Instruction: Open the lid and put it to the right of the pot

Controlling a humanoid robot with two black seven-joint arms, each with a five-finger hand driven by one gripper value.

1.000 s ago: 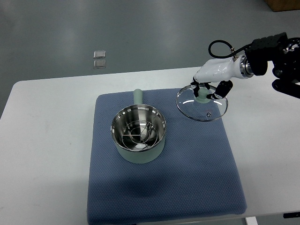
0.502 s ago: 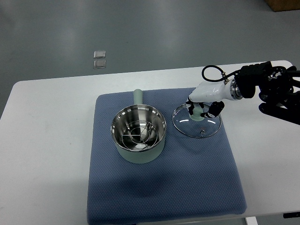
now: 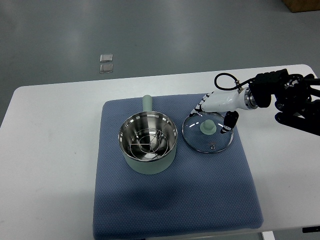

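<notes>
From my remote seat I saw the blue mat (image 3: 175, 200) nearest the camera, spread over the white table (image 3: 50, 150). On the mat stood the pale green pot (image 3: 148, 142), uncovered, with a wire rack lying inside its steel bowl and its handle pointing toward the far edge. Just to the pot's right the glass lid (image 3: 208, 132) lay flat on the mat, its green knob (image 3: 207, 127) facing up, close to the pot but not touching it.

Compared with half a second before, the lid had dropped slightly nearer and settled flat, and the knob, which the fingers had been covering, now showed in full. The right hand (image 3: 216, 113) had let go: its fingers were spread loosely on either side of the knob, above the far half of the lid, holding nothing. The arm reached in from the right edge, a black cable looping over the wrist.

Beyond the table lay a grey floor with two small clear square tiles (image 3: 106, 63), and a brown box corner sat at the top right.
</notes>
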